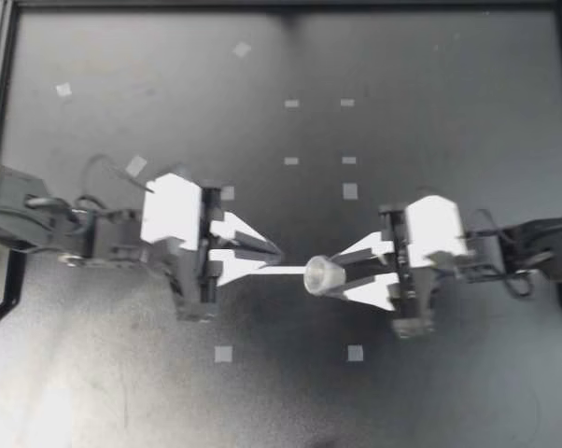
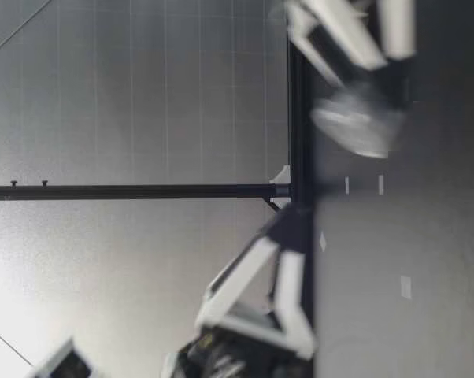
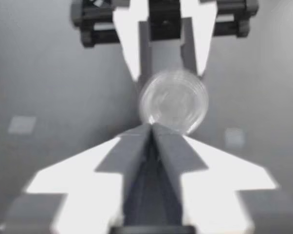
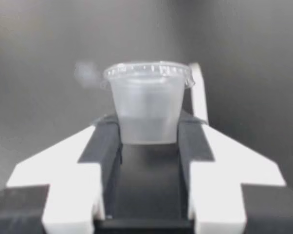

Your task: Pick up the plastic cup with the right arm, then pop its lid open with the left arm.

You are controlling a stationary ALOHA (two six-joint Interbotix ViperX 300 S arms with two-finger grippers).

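Lidded cup (image 1: 324,276) | gripped by right end effector (image 1: 338,276) | left end effector (image 1: 292,263) closed just beside | table (image 1: 449,392) edges far

No text, number, label or sign can be read in any of the views. The pale squares (image 1: 223,354) stuck on the tabletop (image 1: 449,75) are blank. The clear cup (image 1: 322,276) shows no print that can be made out.
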